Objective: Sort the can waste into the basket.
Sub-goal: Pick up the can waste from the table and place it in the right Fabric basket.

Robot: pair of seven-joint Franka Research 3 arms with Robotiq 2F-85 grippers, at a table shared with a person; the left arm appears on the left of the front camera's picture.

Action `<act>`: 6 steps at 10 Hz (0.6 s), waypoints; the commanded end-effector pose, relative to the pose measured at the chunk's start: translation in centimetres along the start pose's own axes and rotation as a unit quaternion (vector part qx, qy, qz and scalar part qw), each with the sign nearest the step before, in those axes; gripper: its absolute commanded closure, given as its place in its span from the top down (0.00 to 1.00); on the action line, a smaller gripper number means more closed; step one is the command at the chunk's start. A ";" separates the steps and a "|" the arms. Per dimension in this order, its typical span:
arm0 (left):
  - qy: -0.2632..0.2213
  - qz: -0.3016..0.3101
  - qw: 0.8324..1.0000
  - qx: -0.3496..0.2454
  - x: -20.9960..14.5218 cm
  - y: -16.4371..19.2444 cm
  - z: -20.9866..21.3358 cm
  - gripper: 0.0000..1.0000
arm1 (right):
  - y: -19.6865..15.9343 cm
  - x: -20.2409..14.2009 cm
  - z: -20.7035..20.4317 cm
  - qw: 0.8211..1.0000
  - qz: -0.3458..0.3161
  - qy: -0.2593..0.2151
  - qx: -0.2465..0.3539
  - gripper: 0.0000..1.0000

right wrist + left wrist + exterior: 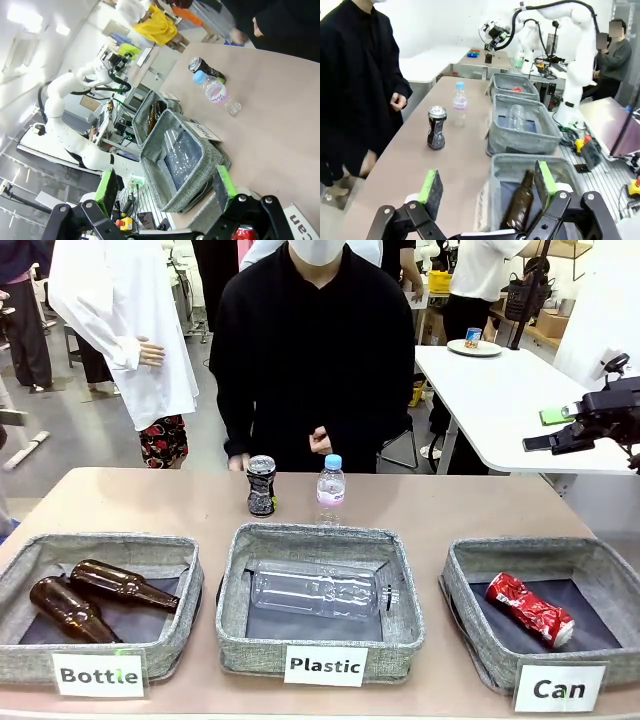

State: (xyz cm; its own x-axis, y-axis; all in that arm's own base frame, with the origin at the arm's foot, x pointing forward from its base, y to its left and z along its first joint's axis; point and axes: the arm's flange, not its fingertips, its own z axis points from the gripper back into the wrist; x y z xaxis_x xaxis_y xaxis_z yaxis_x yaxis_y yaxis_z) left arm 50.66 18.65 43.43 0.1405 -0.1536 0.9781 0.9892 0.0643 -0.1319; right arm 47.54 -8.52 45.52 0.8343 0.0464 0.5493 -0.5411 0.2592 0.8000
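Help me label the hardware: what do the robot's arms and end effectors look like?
The right arm and left arm are white with rounded joints; a black cable runs along the right one. The left end effector and right end effector are black two-fingered linkages with green pads.

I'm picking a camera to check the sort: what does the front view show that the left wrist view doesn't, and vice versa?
Front: the printed basket labels, and the crushed red can lying in the Can basket. Left wrist: the left gripper, open. Both: the black can and small water bottle upright on the table, outside the baskets.
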 end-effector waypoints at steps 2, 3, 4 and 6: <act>0.023 -0.016 0.998 0.047 0.7 3.6 -8.4 0.96 | 0.2 -0.2 0.1 1.000 0.010 0.003 0.001 1.00; 0.071 -0.017 0.993 0.092 0.2 4.9 -11.8 0.96 | 0.2 -0.2 0.1 1.000 0.010 0.003 0.001 1.00; 0.100 -0.026 0.991 0.085 -0.7 5.8 -15.1 0.96 | 0.2 -0.2 0.1 1.000 0.010 0.003 0.001 1.00; 0.135 -0.073 0.985 0.076 -2.1 7.7 -21.4 0.96 | 0.2 -0.2 0.1 1.000 0.010 0.003 0.001 1.00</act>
State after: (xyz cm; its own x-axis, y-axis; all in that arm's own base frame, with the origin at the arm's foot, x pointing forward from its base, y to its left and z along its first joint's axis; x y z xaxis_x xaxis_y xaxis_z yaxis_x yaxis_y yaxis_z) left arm 58.93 -0.19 37.97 0.0776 -0.4082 0.9096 0.9825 0.1863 -0.0002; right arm 47.54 -8.50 45.53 0.8342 0.0468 0.5495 -0.5414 0.2591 0.7999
